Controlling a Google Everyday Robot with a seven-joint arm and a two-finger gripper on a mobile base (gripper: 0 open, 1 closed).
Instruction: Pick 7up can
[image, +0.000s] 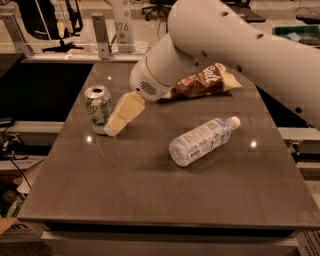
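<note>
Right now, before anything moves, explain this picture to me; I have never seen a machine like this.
There is one picture, from one camera looking down on a dark table; where the camera is mounted is not known. The big white shape is a robot arm. Its pale tip is the claw, low beside the 7up can, on the side facing the bottle. The can stands upright on the table, not lifted. A clear water bottle lies on its side, and a brown snack bag sits partly behind the arm.
</note>
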